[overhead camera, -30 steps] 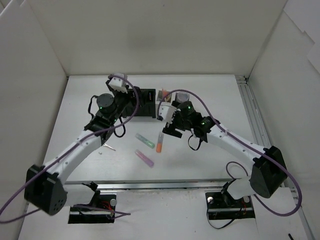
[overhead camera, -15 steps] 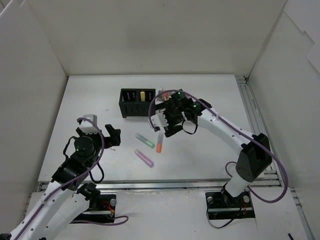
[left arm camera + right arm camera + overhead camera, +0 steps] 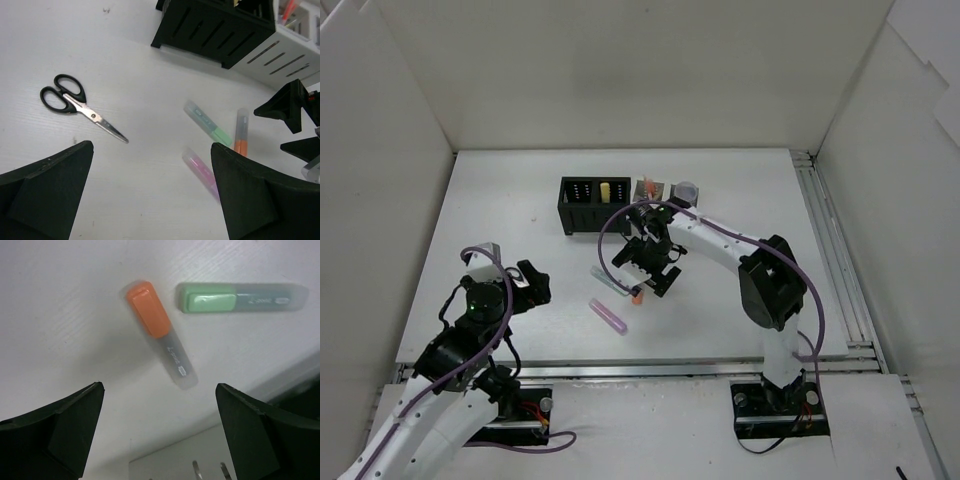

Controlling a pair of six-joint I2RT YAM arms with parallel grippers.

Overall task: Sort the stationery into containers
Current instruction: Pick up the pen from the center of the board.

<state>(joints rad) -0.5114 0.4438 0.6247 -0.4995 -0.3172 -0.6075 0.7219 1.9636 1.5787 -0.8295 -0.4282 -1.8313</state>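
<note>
Right now the right tool [image 3: 160, 387] hangs low over the bench [image 3: 740, 300], its fingers [image 3: 60, 425] standing wide apart with nothing gripped. The orange marker [image 3: 160, 342] lies flat on the bench just ahead of it, framed in the gap between the fingers. Its clear end is nearer the tool and its orange cap farther off. Just beyond that cap, towards one side, the green marker [image 3: 240, 297] lies crosswise, close to the orange one but not touching it.

Seen from above, this tool [image 3: 642, 272] covers most of both markers, so only the orange tip [image 3: 637, 296] shows at its near side and one end of the green marker to one side. The pink-purple marker [image 3: 608, 315] lies alone a little nearer the arm bases. On the tool's far side the black organiser [image 3: 595, 210] and the white organiser [image 3: 655, 190] stand side by side. A yellow marker [image 3: 605, 190] stands upright in one compartment of the black one. A small round roll [image 3: 686, 189] sits inside the white one.

Meanwhile the left tool [image 3: 532, 285] hovers well apart from the markers, its fingers [image 3: 45, 190] also spread and empty. Black-handled scissors [image 3: 75, 102] lie ahead of it to one side, blades closed. The three loose markers lie ahead to the other side.
</note>
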